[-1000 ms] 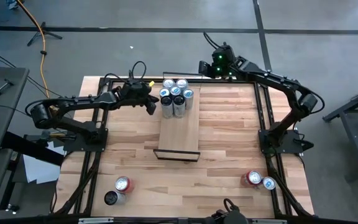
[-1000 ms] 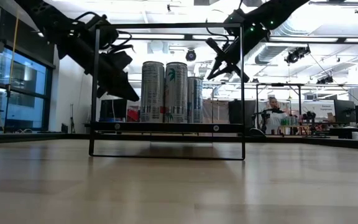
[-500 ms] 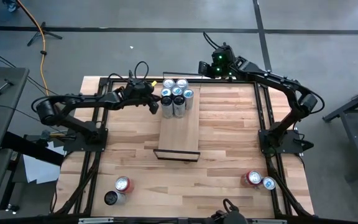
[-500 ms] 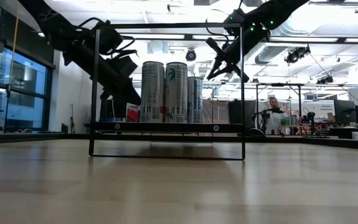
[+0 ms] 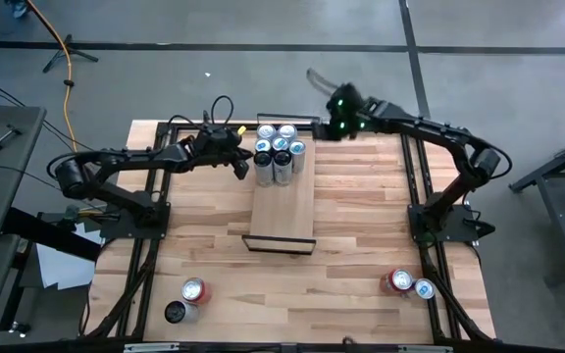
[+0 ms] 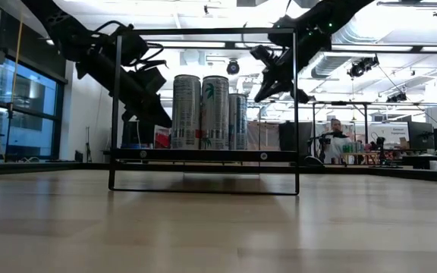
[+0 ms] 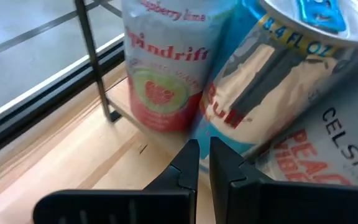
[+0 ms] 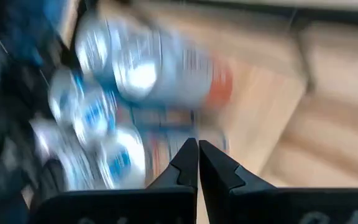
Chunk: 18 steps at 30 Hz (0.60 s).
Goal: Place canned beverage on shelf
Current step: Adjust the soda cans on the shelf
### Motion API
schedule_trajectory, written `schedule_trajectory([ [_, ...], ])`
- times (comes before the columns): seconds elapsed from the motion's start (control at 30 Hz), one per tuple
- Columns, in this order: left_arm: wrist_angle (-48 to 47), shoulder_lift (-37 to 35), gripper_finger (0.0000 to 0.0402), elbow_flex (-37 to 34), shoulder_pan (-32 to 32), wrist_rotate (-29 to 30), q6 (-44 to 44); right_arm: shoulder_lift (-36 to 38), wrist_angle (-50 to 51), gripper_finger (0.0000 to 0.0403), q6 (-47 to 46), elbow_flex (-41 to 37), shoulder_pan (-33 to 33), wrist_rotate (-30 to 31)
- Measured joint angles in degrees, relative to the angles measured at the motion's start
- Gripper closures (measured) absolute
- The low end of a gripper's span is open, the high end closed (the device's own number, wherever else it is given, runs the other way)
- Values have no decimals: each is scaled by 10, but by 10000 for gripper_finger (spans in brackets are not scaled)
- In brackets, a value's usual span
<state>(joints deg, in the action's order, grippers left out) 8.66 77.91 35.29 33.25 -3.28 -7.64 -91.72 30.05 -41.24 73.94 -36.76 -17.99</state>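
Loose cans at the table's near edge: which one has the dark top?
The can at the left corner's outer edge: dark top. Its neighbour and the right-corner pair show silver tops.

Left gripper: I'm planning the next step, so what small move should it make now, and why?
Probably draw the left gripper back from the can cluster on the shelf. Its fingers are shut and empty beside the cans, while loose cans wait at the near left of the table.
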Motion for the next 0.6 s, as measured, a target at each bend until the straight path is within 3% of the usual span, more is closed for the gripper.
schedule_trajectory([
  [0.23, -44, -42, 402, 0, 17, 5, 13, 6, 63, 403, 38, -59, 86, 10],
  [0.47, -43, -47, 401, 0, 24, 11, 13, 6, -132, 403, -70, -139, 149, 37],
  [0.6, -43, -47, 402, 0, 24, 11, 9, 6, -163, 403, -98, -144, 149, 85],
])
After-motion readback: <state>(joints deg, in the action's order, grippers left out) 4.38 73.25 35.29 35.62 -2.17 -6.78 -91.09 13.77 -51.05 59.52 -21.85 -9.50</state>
